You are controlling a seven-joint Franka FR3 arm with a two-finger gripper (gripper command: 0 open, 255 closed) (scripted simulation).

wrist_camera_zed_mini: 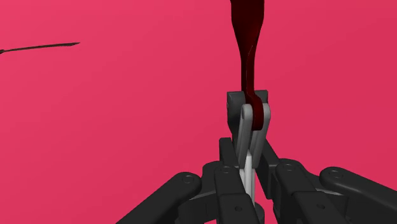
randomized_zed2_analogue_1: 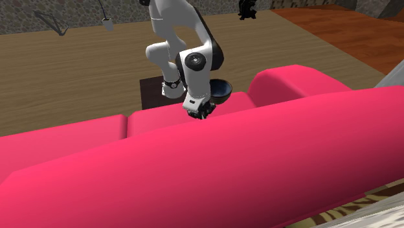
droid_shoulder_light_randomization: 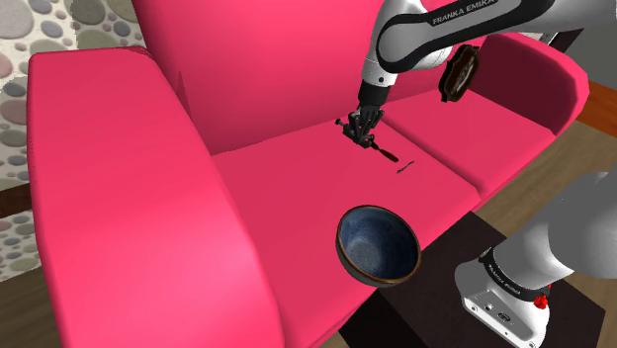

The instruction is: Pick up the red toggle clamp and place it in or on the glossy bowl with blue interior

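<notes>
Clamp (wrist_camera_zed_mini: 248, 76): long axis in line with jaws, slim dark red handle toward shoulder view's 4 o'clock over sofa (droid_shoulder_light_randomization: 297, 188); grey linkage clasped between closed jaws.

The black gripper (wrist_camera_zed_mini: 247, 154) squeezes the grey end of the red toggle clamp (wrist_camera_zed_mini: 248, 54). Its red handle sticks out over the pink cushion (wrist_camera_zed_mini: 127, 121). A thin dark line (wrist_camera_zed_mini: 44, 46) lies off to one side.

We see a pink sofa (droid_shoulder_light_randomization: 297, 183) whose seat carries a bowl (droid_shoulder_light_randomization: 378, 245) with a blue inside at its front edge, a clamp (droid_shoulder_light_randomization: 386, 151) farther back near the backrest, touching the cushion or just above it, and a dark oval thing (droid_shoulder_light_randomization: 460, 74) leaning against the backrest.
</notes>
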